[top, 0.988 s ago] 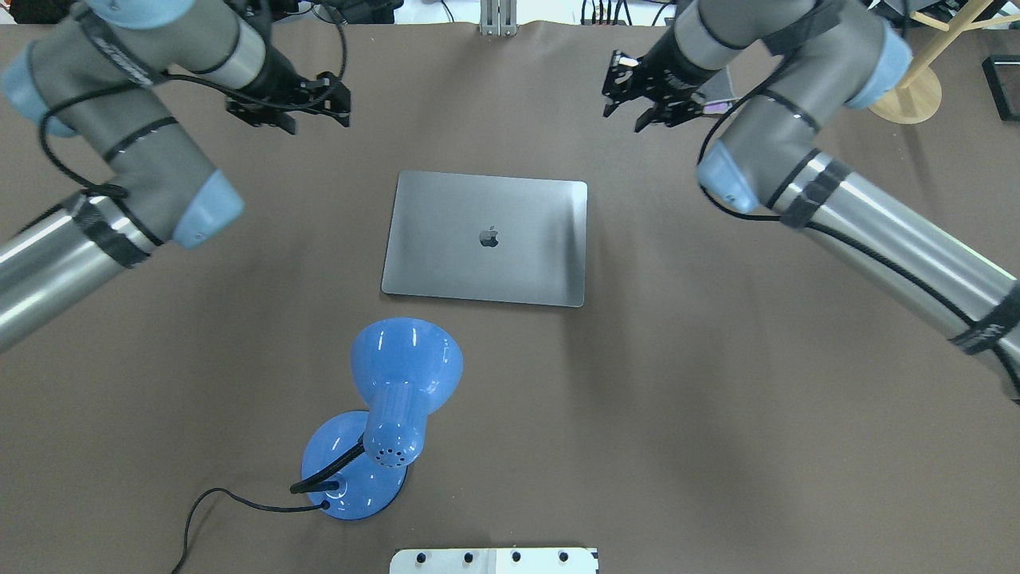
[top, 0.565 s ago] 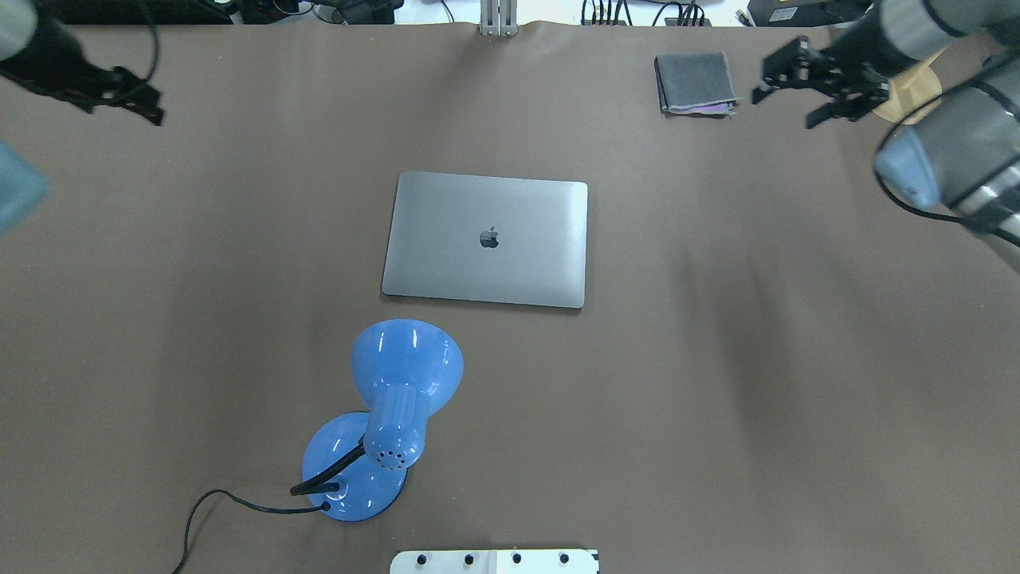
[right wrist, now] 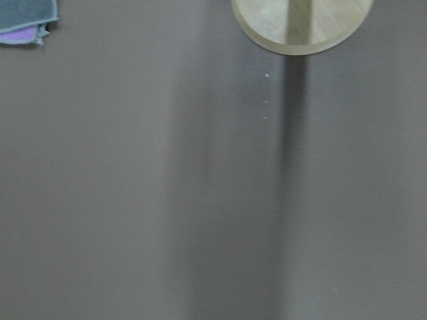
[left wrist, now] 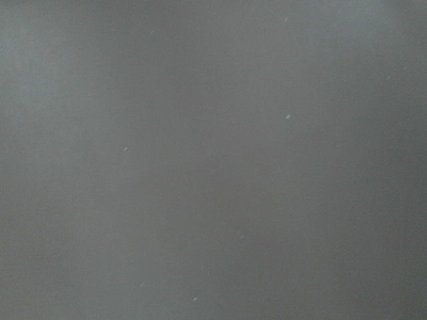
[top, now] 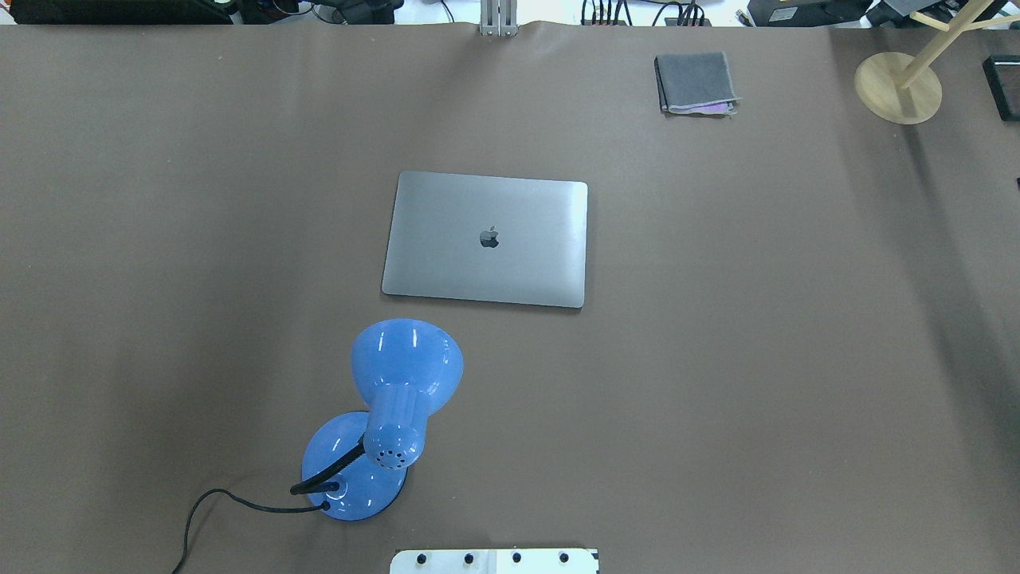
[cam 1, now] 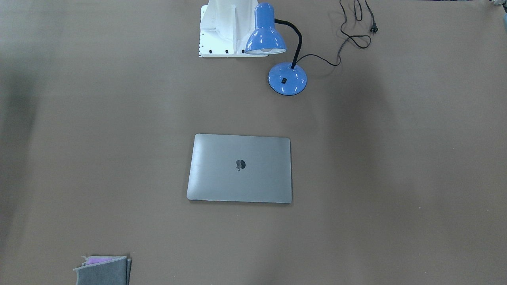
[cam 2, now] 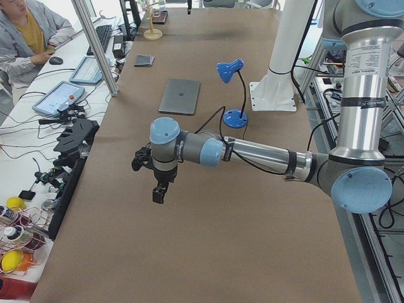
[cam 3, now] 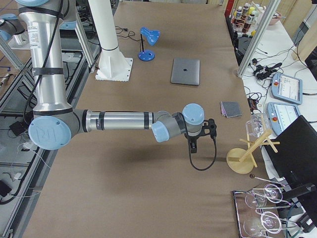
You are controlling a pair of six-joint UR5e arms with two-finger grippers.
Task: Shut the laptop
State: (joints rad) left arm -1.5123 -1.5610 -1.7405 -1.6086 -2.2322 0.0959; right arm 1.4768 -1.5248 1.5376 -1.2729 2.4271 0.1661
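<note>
Item: laptop point(top: 486, 239). Lid flat down, logo uppermost, on the bench point(top: 757, 359) just past the blue lamp point(top: 405, 368) from the robot's side, not touching it.
Task status: closing judged complete; no step appears to be left.
Left end effector point(cam 2: 158, 189): well away from the lamp, holding nothing; fingers wide open.
Right end effector point(cam 3: 192, 144): well away on the lamp's other side; likewise wide open.

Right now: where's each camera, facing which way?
Front-facing: across the table, steeply down on laptop; white robot mount shows.
Overhead: behind robot, down on laptop, blue lamp; no arms.
Exterior left: table's end, along it; left arm near.
Exterior right: opposite end; right arm near.
Left wrist: faces bare table.
Right wrist: faces wooden stand base, cloth.
Shared: exterior views all show the closed laptop.
</note>
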